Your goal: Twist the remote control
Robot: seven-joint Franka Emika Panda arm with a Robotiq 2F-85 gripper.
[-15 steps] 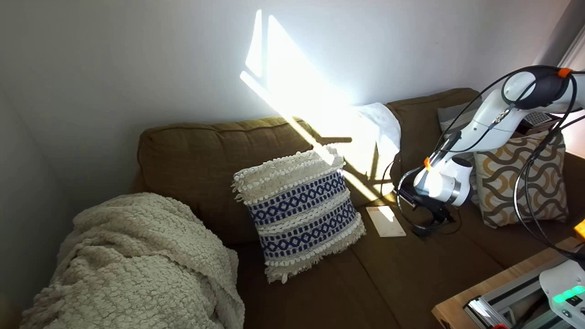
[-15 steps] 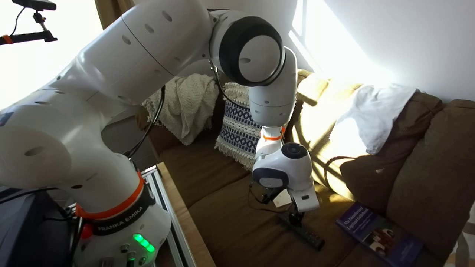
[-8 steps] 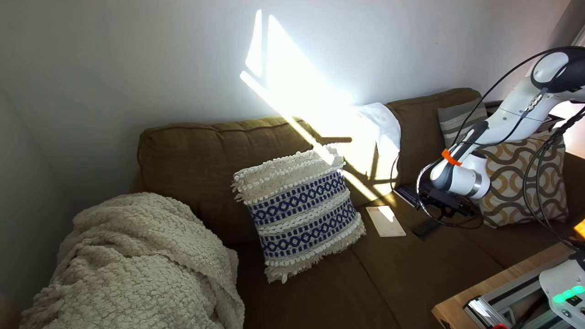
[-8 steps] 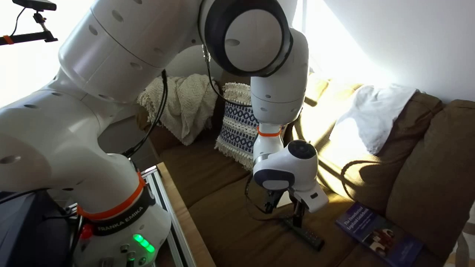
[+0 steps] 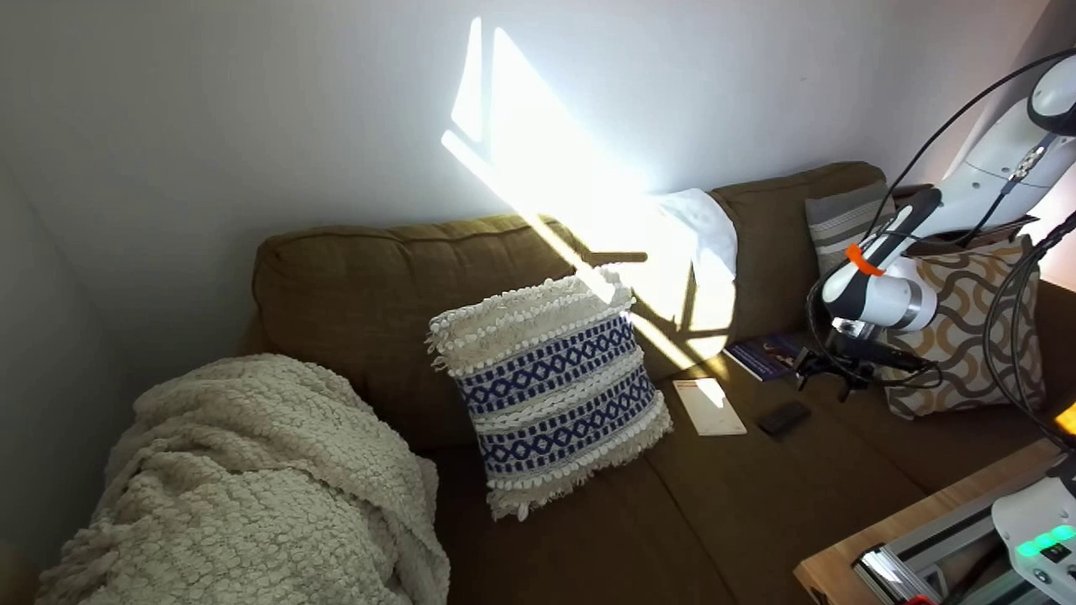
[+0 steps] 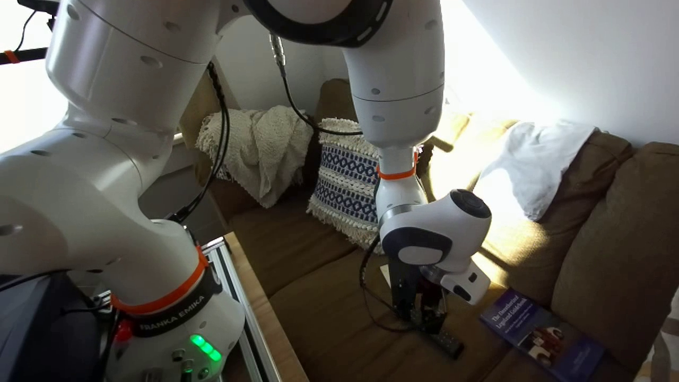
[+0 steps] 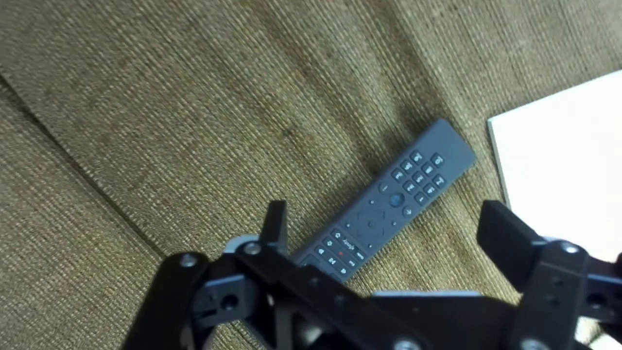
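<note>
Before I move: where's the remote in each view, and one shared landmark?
Wrist view: remote at centre, slanting; lower end behind gripper.
In an exterior view: remote right of centre, beside white card.
In an exterior view: remote near bottom, right of centre, partly behind gripper.
Shared landmark: white card; in an exterior view, a sliver of white card.

We read "FRANKA EMIKA" in pale capitals on the black band [image 6: 171, 317] round the robot's base [image 6: 143, 354]. On the blue book [image 6: 541, 335] we make out what looks like "The Unauthorized Legoland Guidebook"; the lines beneath are too small. On the remote control [image 7: 371, 223] we find digits on the number keys [image 7: 418, 178], 1 and 2 among them; we cannot read its small word for certain.
</note>
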